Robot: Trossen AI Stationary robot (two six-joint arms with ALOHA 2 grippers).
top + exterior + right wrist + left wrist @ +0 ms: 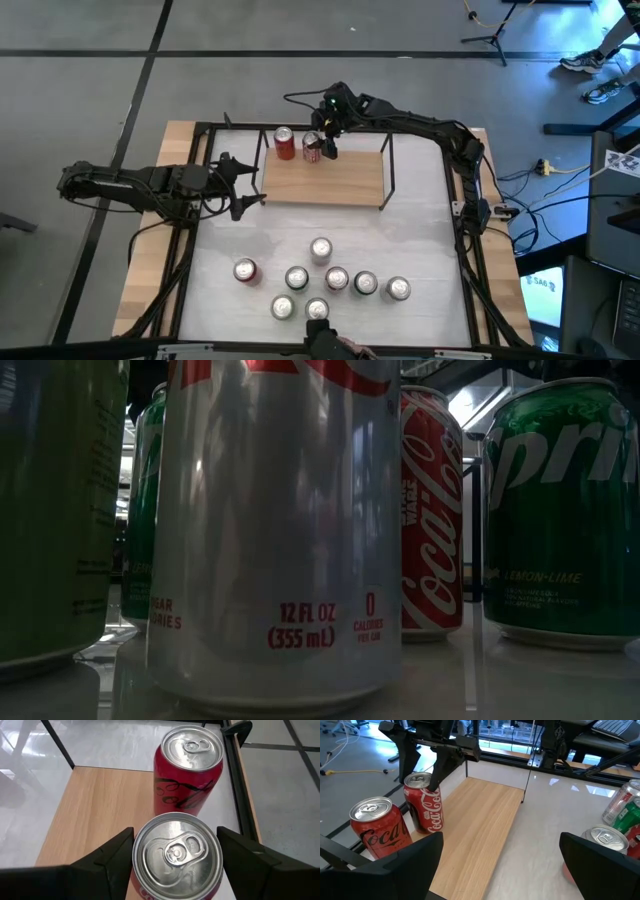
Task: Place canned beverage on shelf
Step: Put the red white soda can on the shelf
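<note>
An upright red cola can with a silver top (pixel 177 860) is clamped between the fingers of the right gripper (pixel 319 146), just left of the shelf's centre. Its long axis is held vertical, tab upward. It is set just beside 1 other upright red cola can (pixel 284 143) on the low light-wood shelf with black wire frame (pixel 330 180). The can's base is hidden. The left gripper (pixel 247 181) is held spread beside the shelf's left edge.
</note>
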